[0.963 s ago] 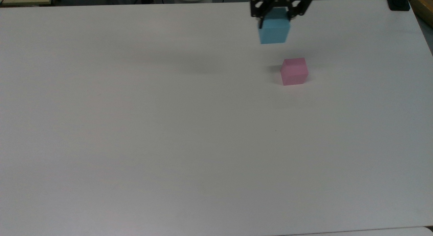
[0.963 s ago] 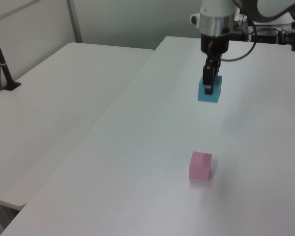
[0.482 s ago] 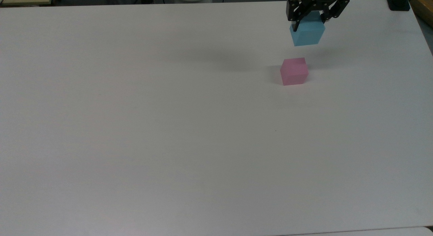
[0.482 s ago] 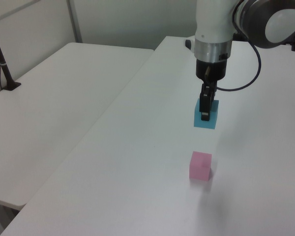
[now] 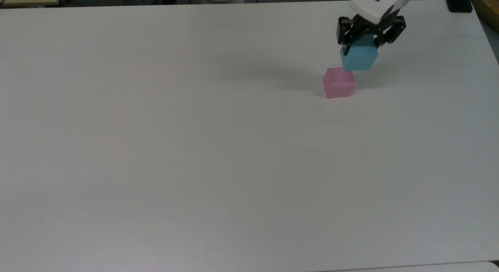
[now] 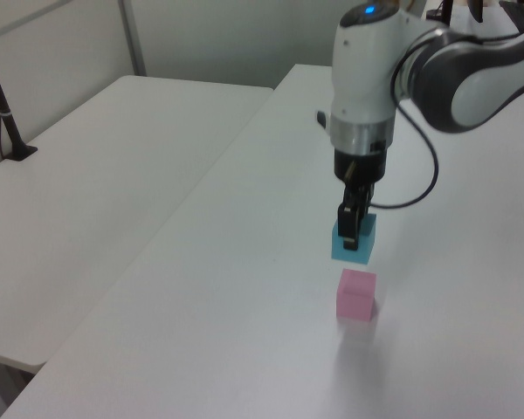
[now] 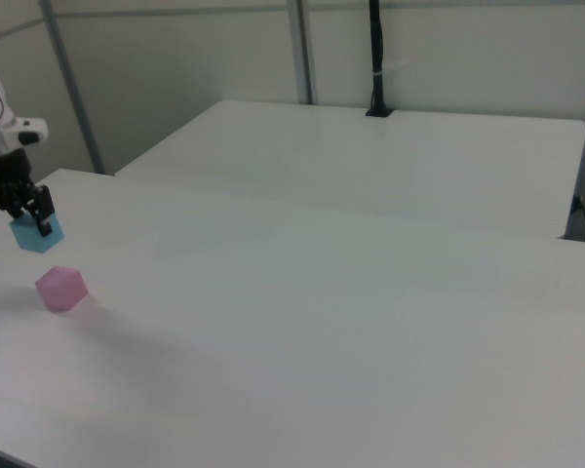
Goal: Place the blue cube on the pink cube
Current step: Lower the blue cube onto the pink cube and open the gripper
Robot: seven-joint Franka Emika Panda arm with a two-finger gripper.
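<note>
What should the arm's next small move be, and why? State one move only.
Probably carry the blue cube a little further until it is centred over the pink cube, and only then lower it. The gripper is shut on the blue cube, which hangs in the air. In the left view it sits just short of the pink cube, not squarely above it.

Around the White Worktop

A second white table [image 6: 96, 166] stands beside the worktop [image 5: 195, 147], their long edges running side by side with a narrow gap between. A black pole [image 6: 2, 105] rises from a clamp at the second table's far edge. A dark clamp block [image 5: 459, 5] sits on the worktop's corner at the top view's upper right. Pale partition walls [image 7: 195, 68] stand behind
</note>
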